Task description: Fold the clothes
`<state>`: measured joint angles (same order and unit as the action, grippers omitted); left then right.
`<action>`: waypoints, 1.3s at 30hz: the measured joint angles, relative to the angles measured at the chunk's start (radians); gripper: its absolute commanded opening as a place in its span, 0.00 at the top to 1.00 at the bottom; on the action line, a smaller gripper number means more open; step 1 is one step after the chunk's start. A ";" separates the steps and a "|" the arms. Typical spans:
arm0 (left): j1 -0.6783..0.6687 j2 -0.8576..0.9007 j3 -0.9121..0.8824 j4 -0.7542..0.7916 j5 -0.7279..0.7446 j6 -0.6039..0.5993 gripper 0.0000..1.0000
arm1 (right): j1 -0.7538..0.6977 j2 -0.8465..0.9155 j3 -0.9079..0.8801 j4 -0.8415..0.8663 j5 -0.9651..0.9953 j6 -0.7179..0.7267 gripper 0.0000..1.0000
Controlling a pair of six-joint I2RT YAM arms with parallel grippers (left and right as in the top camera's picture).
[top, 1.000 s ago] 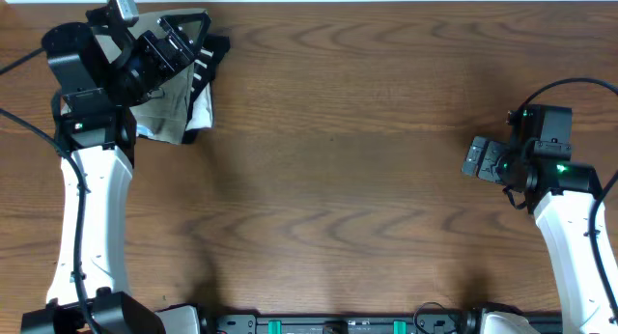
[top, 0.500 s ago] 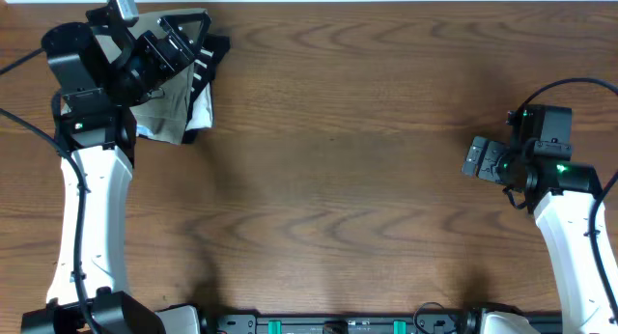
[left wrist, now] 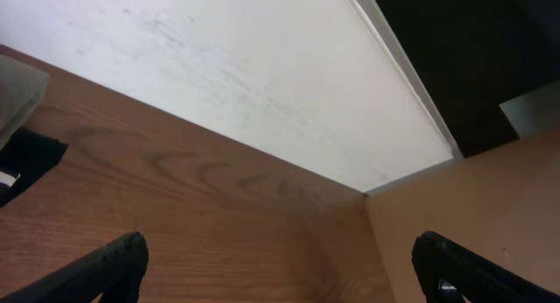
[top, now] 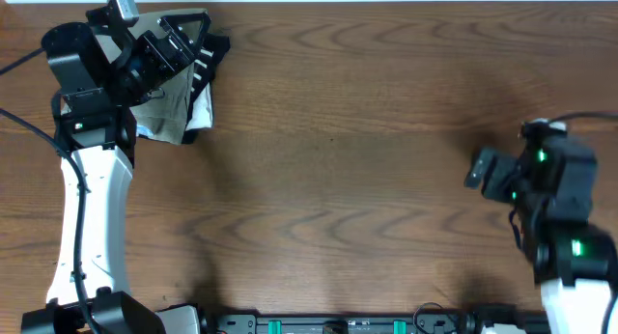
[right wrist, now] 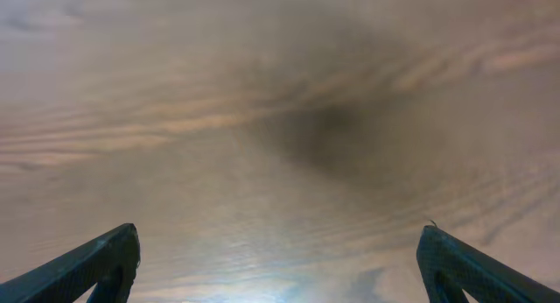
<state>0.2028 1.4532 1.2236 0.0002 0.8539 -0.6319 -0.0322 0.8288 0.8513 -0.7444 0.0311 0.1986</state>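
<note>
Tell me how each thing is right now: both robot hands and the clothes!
left gripper, open, holding nothing, close by the shorts
right gripper, open, holding nothing, on the other side from the shorts
shorts, lying bunched at the far left, partly hidden under the left arm
striped garment, lying against the shorts, mostly hidden

1. Left arm (top: 92,208): white link runs up from the lower left corner of the overhead frame, and the black wrist is bent over at upper left.
2. Left gripper (top: 198,40): aimed right and slightly up. In the wrist view the jaws sit at the bottom corners, spread wide and holding nothing.
3. Right arm (top: 570,276): comes up from the lower right corner, green lights on the wrist.
4. Right gripper (top: 478,167): points left, jaws wide apart and empty.
</note>
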 measured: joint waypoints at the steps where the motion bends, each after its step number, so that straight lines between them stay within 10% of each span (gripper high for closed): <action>1: 0.000 0.000 0.000 0.000 0.000 0.000 0.02 | 0.014 -0.034 -0.006 0.000 -0.001 0.000 0.01; 18: 0.000 0.000 0.000 0.000 0.000 0.000 0.02 | 0.173 -0.685 -0.155 -0.005 0.003 -0.001 0.01; 39: 0.000 0.000 0.000 0.000 0.000 0.000 0.02 | 0.172 -0.817 -0.751 0.711 -0.001 0.029 0.01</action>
<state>0.2028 1.4532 1.2236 0.0002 0.8539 -0.6319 0.1402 0.0120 0.1001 -0.0334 0.0303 0.2272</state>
